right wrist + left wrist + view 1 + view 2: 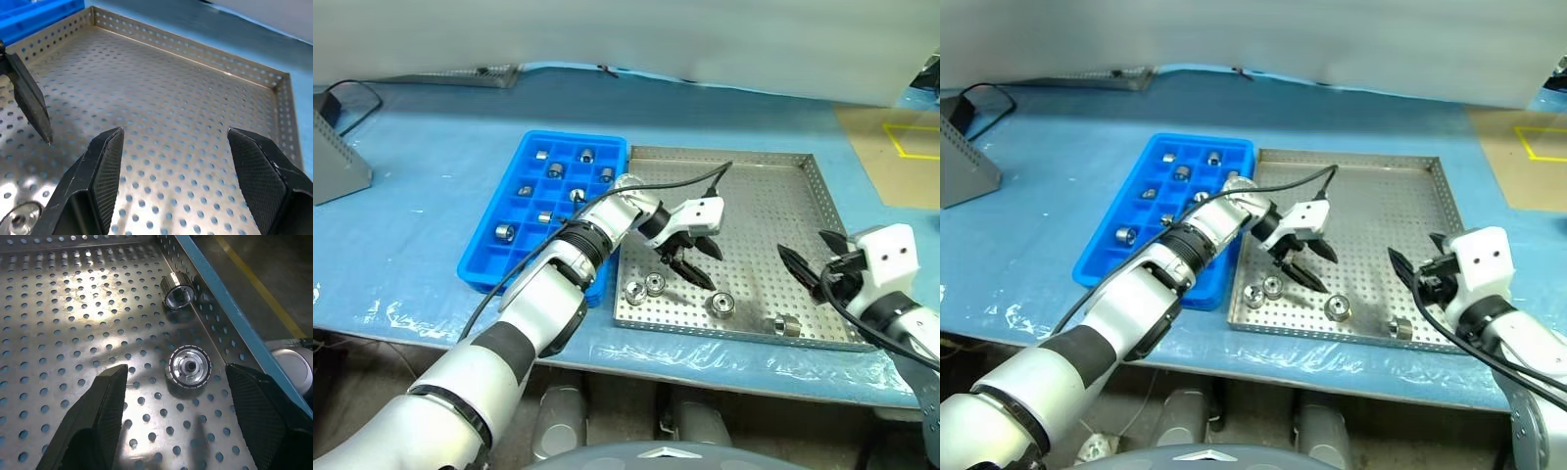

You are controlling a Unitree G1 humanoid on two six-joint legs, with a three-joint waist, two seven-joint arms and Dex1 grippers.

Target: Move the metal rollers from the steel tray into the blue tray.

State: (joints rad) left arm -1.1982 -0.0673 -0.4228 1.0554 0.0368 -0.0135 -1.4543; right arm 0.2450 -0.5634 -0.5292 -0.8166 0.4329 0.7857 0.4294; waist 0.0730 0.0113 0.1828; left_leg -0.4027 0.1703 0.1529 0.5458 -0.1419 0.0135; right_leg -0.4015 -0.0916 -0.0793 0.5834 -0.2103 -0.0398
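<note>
Steel tray and blue tray on blue-covered table; both grippers gape, empty.

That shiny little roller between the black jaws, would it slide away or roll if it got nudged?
Probably not roll: the roller rests on its flat end on the steel tray, hole facing up. It may skate, since both surfaces look smooth and polished. The other roller lies tipped against the rim, so that one seems likelier to roll.
</note>
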